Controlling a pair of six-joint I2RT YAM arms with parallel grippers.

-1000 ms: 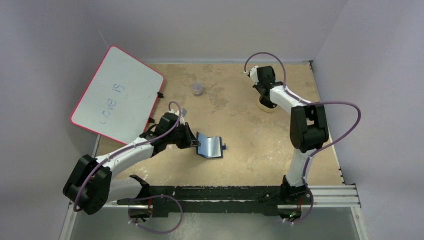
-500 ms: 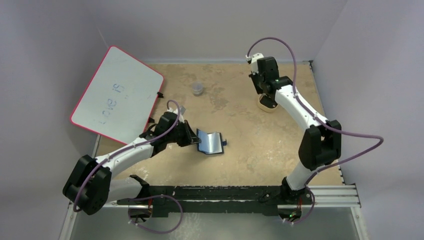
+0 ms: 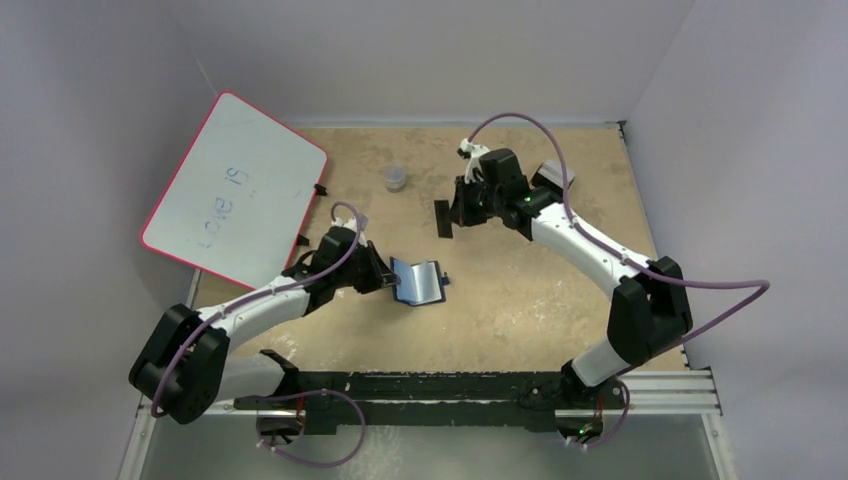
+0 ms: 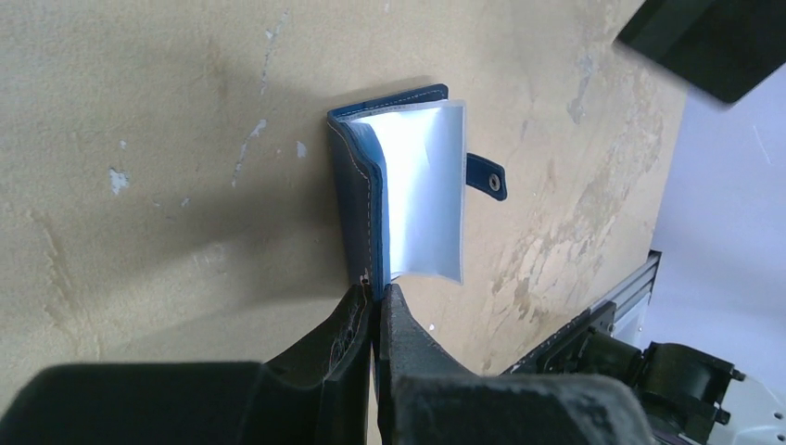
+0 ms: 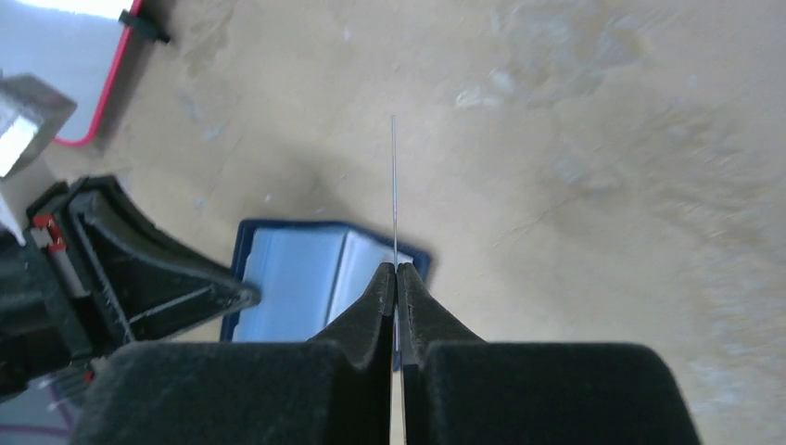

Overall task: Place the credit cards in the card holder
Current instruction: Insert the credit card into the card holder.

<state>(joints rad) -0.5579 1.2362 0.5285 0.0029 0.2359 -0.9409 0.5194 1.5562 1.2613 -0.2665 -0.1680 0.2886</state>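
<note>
One thin black card (image 5: pixel 394 176), seen edge-on as a fine line in the right wrist view, stood pinched between the closed fingers of the right pincer (image 5: pixel 396 271). It was held in the air over the sandy brown surface (image 3: pixel 520 290), apart from the small navy-blue folding card holder (image 3: pixel 420 282).

That holder lay opened on the surface near the middle, toward the left arm, with its lighter inner pockets showing and its snap tab (image 4: pixel 486 176) sticking out on the far side. The left pincer (image 4: pixel 374 295) was clamped shut on the edge of the holder's raised navy flap, propping it open.

Whether any card sat in the pockets could not be told, since glare washed out the inside in the left wrist view. No other loose card could be made out.

The task looked to be about midway. The card was in hand and the holder was opened and steadied. What remained was to bring the card across, line its edge up with a pocket and slide it in.
</note>
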